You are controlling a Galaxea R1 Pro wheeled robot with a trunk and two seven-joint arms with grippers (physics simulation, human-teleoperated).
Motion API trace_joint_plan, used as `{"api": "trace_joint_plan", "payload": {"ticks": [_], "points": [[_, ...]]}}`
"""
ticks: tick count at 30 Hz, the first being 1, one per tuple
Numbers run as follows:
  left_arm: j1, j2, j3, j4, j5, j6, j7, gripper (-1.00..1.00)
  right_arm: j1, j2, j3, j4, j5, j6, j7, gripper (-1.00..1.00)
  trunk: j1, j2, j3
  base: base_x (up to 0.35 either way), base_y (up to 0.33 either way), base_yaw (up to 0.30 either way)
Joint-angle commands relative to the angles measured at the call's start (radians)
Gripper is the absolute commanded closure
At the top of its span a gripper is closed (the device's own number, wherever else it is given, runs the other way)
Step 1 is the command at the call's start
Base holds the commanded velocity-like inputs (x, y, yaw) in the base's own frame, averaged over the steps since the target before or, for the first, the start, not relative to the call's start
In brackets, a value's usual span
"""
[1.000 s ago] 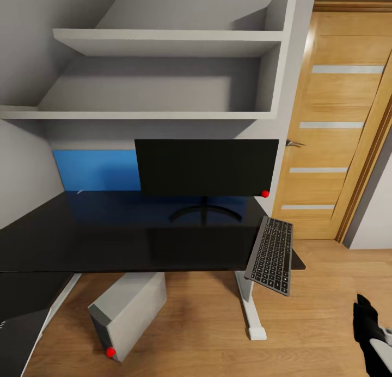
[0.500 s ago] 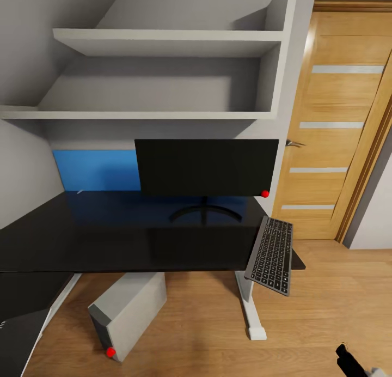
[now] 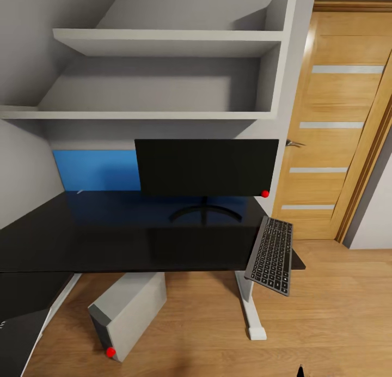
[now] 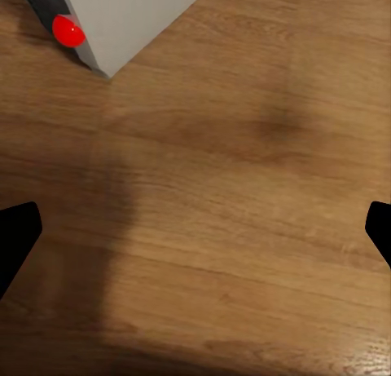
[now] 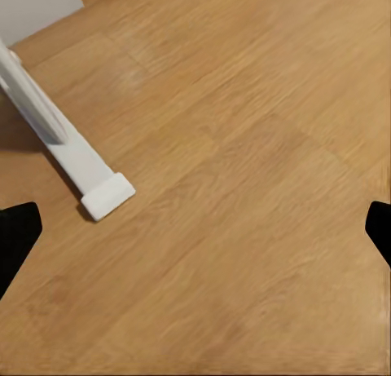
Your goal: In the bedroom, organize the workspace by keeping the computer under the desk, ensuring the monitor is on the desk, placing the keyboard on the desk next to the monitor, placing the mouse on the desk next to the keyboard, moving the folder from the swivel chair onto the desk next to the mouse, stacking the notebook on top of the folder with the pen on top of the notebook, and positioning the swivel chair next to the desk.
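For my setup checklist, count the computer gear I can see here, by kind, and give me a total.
monitor: 1
keyboard: 1
computer tower: 1
Total: 3

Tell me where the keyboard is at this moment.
In the head view, the keyboard lies at the right end of the desk, in front and to the right of the monitor. It is tilted and overhangs the desk's right edge.

I see the wide black monitor (image 3: 206, 167) upright on the large black desk (image 3: 125, 235); the slim dark grey keyboard (image 3: 270, 254) lies tilted over its right end. The pale grey computer tower (image 3: 128, 313) leans on the floor beneath.
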Motion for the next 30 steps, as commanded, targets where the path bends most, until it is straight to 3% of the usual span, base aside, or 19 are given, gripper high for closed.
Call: {"api": "trace_joint_plan", "payload": {"ticks": [1, 10, 30], "points": [[-0.001, 0.002, -0.007, -0.002, 0.008, -0.001, 0.009, -1.00, -0.001, 0.001, 0.004, 0.012, 0.004, -0.005, -0.001, -1.00, 0.000, -0.001, -0.001, 0.000, 0.000, 0.000], [-0.001, 0.002, -0.008, -0.002, 0.007, -0.003, 0.008, -1.00, -0.001, 0.016, 0.007, 0.027, 0.019, -0.011, 0.001, -1.00, 0.000, -0.001, -0.001, 0.007, -0.013, 0.000], [-0.001, 0.002, -0.007, 0.000, 0.011, -0.001, 0.008, -1.00, -0.001, 0.016, 0.005, 0.032, 0.018, -0.011, 0.001, -1.00, 0.000, -0.001, -0.001, 0.055, -0.317, 0.000]]}}
